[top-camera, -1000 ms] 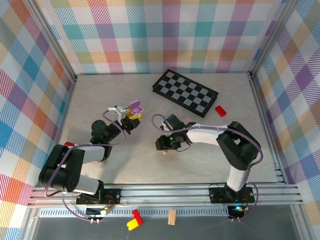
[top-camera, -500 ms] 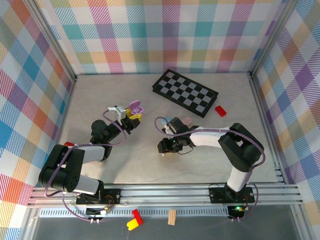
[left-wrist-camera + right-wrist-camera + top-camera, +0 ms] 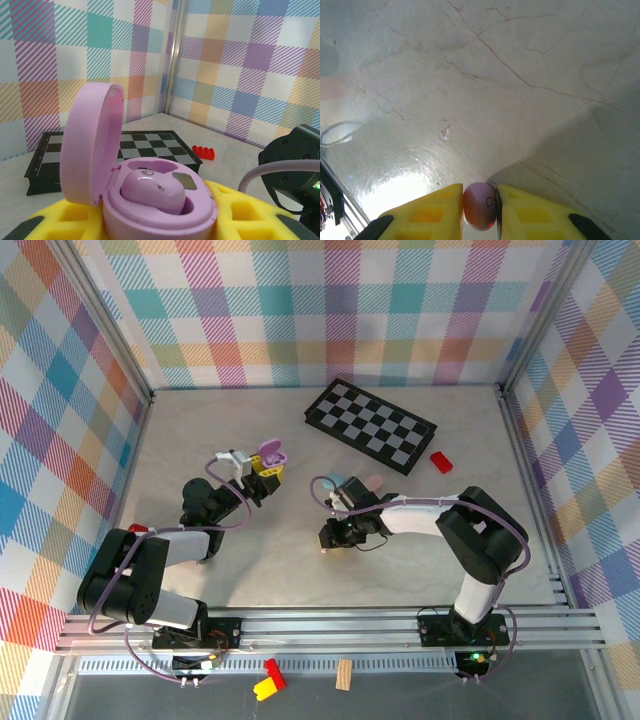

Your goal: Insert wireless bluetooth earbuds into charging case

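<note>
**Case Left, Earbud Right**

My left jaws clamp the open pink charging case (image 3: 160, 222), with one pink earbud (image 3: 152, 192) seated inside. My right jaws pinch a second pink earbud (image 3: 480, 205) between yellow pads (image 3: 435, 207), low over the desk (image 3: 520, 75).

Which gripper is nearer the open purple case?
Left. The left gripper holds the case in its jaws; the right gripper is apart from it, down at the table, jaws closed on a pinkish earbud.
</note>
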